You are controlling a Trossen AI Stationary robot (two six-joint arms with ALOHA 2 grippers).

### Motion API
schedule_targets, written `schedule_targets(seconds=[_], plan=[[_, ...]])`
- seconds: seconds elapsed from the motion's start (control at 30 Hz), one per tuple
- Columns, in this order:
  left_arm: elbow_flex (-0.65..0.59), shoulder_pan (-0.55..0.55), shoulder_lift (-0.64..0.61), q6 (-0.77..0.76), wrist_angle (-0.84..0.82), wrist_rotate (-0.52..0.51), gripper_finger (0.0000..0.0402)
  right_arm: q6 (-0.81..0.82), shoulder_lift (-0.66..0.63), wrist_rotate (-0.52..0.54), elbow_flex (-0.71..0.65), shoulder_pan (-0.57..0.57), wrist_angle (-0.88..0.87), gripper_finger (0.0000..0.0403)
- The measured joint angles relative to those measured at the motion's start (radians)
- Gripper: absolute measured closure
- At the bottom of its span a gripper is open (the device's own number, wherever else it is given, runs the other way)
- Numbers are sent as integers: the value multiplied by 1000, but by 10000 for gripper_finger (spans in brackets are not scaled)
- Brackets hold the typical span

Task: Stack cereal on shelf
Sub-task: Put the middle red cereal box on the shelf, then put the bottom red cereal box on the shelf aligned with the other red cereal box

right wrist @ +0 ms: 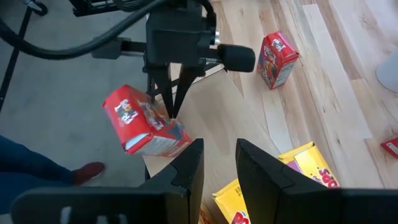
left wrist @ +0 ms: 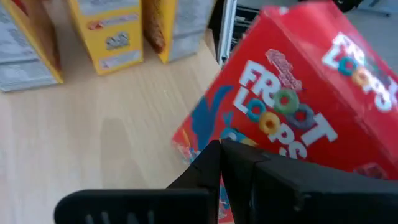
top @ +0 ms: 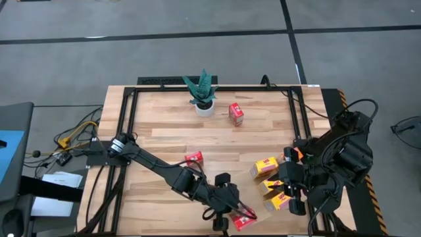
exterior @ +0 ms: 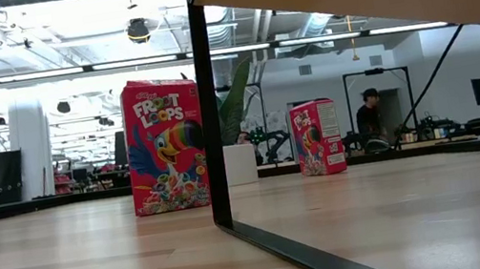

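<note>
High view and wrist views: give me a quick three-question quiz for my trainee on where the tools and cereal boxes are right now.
1. True or false: the left tool is pinching a yellow box.
2. What stands nearest the potted plant? A) an upright red box B) a yellow box lying flat C) a bowl
3. Fill in: the right tool has its jaws ___, with nothing between them.

Key:
1. False. It is shut on the tilted red Froot Loops box.
2. A
3. open
</note>
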Motion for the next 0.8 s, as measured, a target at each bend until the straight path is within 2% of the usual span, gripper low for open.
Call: schedule_targets(seconds=[0.2, 0.37, 0.57, 0.7, 0.8], plan=[[0, 20, -10, 2, -84, -24, 401, 0, 0, 0, 0, 0, -9, 285], [1, 30, -29, 10, -77, -21, 401, 0, 0, 0, 0, 0, -8, 285], [0, 51, -102, 18, -252, -25, 401, 0, 0, -1, 0, 0, -8, 285], [1, 69, -202, 64, -410, -128, 390, -6, 0, -2, 0, 0, -11, 285], [1, 82, -271, 148, -489, -224, 358, -8, 0, -3, 0, 0, -19, 285]])
